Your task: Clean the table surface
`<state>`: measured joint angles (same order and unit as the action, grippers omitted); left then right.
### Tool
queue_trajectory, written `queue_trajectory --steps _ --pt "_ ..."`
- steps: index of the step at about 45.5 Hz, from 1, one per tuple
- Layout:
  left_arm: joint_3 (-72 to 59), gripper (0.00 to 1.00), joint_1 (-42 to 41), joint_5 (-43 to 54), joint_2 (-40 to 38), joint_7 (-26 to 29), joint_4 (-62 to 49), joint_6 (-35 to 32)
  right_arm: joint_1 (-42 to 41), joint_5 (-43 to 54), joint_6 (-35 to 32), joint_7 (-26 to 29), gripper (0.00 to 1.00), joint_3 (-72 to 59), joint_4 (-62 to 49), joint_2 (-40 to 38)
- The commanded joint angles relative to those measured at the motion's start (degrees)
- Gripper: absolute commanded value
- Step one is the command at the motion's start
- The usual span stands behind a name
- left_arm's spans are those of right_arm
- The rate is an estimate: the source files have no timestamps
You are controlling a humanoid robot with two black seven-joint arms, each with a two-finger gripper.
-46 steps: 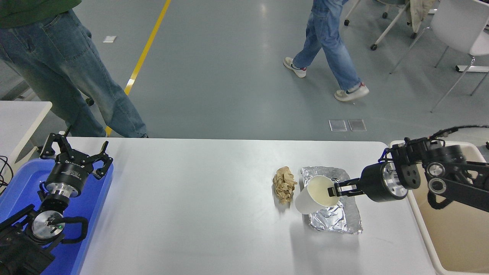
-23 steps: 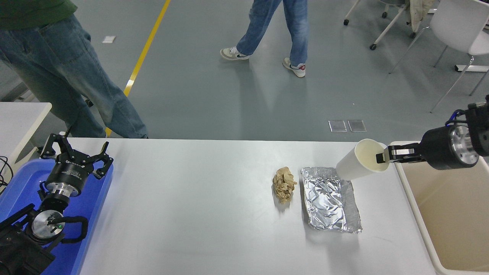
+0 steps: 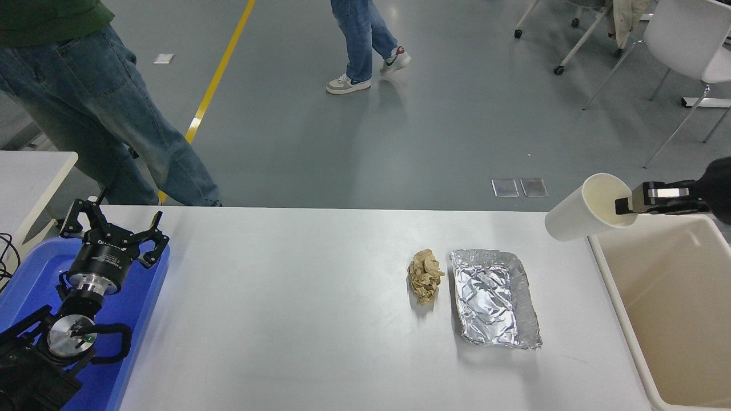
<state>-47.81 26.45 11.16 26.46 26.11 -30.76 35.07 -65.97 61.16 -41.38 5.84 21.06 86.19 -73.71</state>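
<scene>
Now your right hand pinches the rim of a white paper cup, tilted above the beige bin; on the worktop lie crumpled paper and foil. Your left hand hangs open over the blue tray.

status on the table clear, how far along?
Partway. In hand: the right pincer grips the rim of the white paper cup, held in the air at the far corner of the beige bin, not yet dropped. Left: the crumpled brown paper and the foil tray lie on the table surface. The left pincer is parked, open, over the blue tray.
</scene>
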Motion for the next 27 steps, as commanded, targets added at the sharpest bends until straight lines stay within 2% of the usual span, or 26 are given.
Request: queue_trajectory --steps 1,12,27 --pt "0.0 1.0 0.0 0.0 0.0 -0.01 0.0 0.0 2.42 -0.07 4.37 -0.04 0.0 -1.11 -3.57 -3.1" --pt "0.0 1.0 0.0 0.0 0.0 -0.01 0.0 0.0 5.85 -0.25 9.56 -0.04 0.0 -1.28 -9.2 -2.75" --pt "0.0 1.0 0.0 0.0 0.0 -0.01 0.0 0.0 13.58 0.19 17.03 -0.04 0.0 -1.28 -20.09 2.43"
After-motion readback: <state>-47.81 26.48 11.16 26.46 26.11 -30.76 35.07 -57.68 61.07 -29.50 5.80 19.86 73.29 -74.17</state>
